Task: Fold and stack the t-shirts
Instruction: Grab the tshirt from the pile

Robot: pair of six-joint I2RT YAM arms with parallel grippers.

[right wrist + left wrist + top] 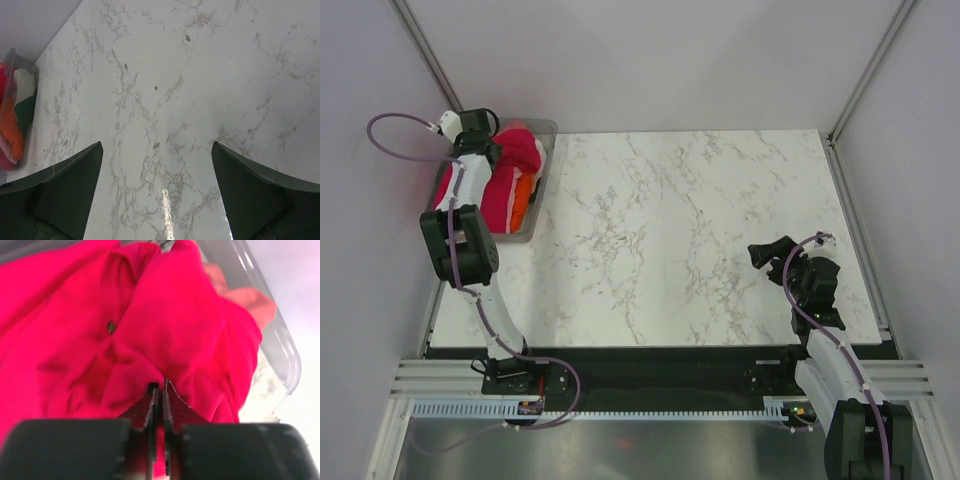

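Several t-shirts lie bunched in the clear grey bin point(542, 190) at the table's far left. A crimson red t-shirt point(518, 152) lies on top and fills the left wrist view point(100, 340). An orange t-shirt point(523, 196) lies beside it, also in the left wrist view point(250, 300) and the right wrist view point(12, 132). A white t-shirt point(24, 82) is near the bin's end. My left gripper point(492, 152) is down in the bin, its fingers point(161, 386) shut on a fold of the red t-shirt. My right gripper point(772, 252) hangs open and empty over the table point(157, 145).
The white marble table point(700, 230) stretches between the two arms. The bin's clear wall point(280, 340) runs just right of the left gripper. Grey walls and metal frame posts point(865, 75) enclose the table on the far and lateral sides.
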